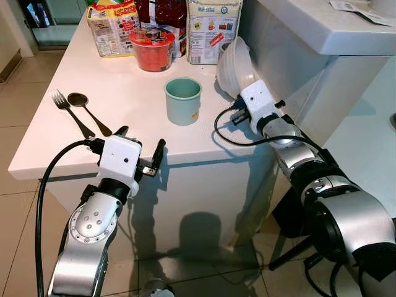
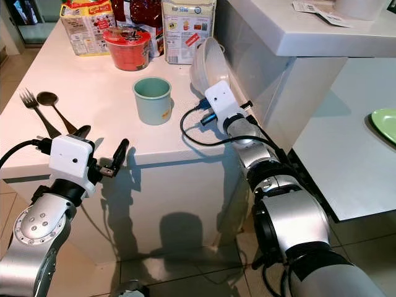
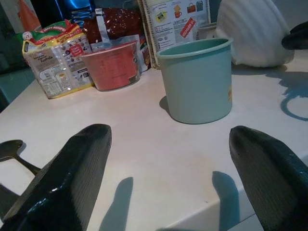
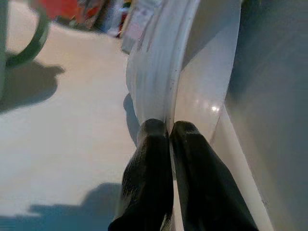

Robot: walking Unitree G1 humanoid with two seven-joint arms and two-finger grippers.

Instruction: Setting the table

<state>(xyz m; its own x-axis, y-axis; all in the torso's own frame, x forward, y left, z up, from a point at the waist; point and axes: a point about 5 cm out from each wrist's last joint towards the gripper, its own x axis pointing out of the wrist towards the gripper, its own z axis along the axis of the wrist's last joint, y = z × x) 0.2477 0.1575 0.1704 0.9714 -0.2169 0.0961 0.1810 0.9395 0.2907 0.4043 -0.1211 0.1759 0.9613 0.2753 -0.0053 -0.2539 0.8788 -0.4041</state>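
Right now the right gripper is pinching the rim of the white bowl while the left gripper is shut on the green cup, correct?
Not quite. The left gripper is open at the table edge, short of the green cup, as the left wrist view shows. The right gripper does pinch the white bowl rim.

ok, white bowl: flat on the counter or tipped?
Tipped. The white bowl stands on edge against the wall, its opening facing the wall. The right gripper is shut on its rim.

White counter (image 1: 55,154) over beige tiled floor (image 1: 15,241) — raised white ledge (image 1: 322,31) alongside, bright light, hard shadows
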